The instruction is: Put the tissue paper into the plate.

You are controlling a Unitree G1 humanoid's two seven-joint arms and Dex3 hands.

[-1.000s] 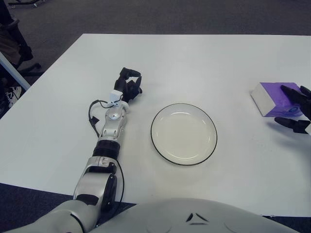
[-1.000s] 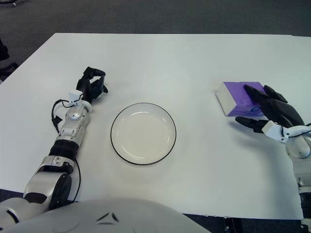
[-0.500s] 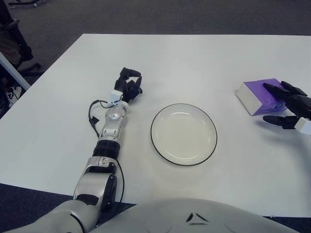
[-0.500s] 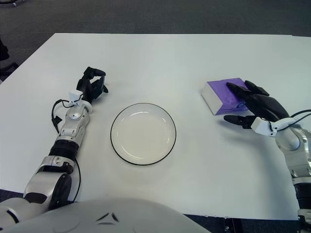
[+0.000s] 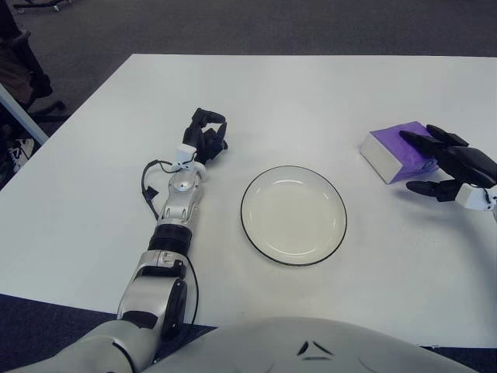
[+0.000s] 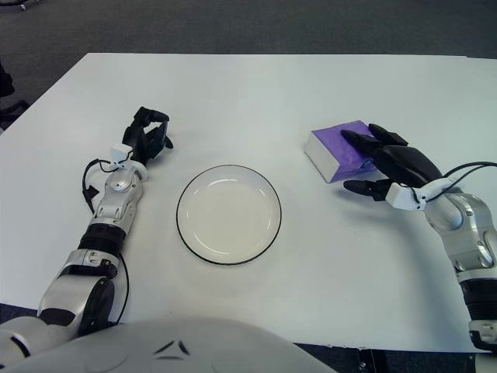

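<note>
The tissue paper is a purple pack with a white side (image 5: 390, 150), resting on the white table, right of the plate. My right hand (image 5: 444, 165) rests on it from the right, with fingers over its top and the thumb clear of its near side. The plate (image 5: 243, 211) is round and white with a dark rim, lies at the table's middle and holds nothing. The pack is about a hand's width from the plate's right rim. My left hand (image 5: 206, 134) rests on the table left of the plate, fingers curled, holding nothing.
The white table (image 5: 311, 93) reaches to the far edge, with dark floor beyond. A black chair base (image 5: 31, 93) stands off the table's left side. My left forearm (image 5: 178, 202) lies along the table left of the plate.
My right hand has slid the tissue pack leftward, from near the table's right edge toward the plate. The left arm has not moved.
</note>
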